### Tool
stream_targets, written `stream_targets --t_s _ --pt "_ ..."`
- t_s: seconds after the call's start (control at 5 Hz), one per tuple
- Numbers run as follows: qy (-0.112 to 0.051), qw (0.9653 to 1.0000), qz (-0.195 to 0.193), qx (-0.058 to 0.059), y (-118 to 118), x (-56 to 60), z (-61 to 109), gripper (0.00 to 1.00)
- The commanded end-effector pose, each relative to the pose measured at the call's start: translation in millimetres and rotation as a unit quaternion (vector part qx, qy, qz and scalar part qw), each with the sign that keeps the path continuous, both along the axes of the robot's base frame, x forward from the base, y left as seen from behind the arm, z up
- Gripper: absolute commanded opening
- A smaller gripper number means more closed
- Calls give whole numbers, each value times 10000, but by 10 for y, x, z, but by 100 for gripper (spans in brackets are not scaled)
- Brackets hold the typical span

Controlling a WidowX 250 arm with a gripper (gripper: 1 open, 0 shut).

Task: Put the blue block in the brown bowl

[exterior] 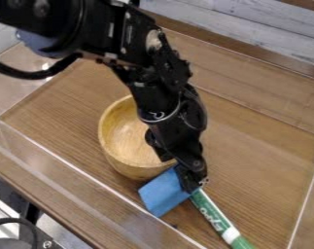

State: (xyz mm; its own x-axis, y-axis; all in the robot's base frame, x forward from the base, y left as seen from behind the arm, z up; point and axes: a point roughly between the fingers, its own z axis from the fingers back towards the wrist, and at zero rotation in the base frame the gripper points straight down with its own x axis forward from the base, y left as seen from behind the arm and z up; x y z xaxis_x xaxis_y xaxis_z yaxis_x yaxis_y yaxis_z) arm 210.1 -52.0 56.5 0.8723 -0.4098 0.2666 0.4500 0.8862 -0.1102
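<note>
The blue block [162, 194] sits tilted near the table's front edge, just in front of the brown bowl [121, 136]. My gripper [191, 178] points steeply down from the black arm. Its dark fingers clasp the block's upper right end. The bowl is light tan wood with a thick rim, and the arm hides its right side. I cannot tell whether the block's lower edge rests on the table.
A green marker with a white band [214, 219] lies diagonally right of the block, touching or nearly touching it. A clear low wall [43, 156] runs along the wooden table's left and front edges. A grey plank wall stands behind.
</note>
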Motion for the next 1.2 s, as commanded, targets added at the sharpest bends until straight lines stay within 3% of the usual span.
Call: stream_targets --t_s 0.0,1.0 --pt "-188 9998 -12 -65 -25 48 66 0" --pt "-322 9993 -39 -196 -56 82 -51 0"
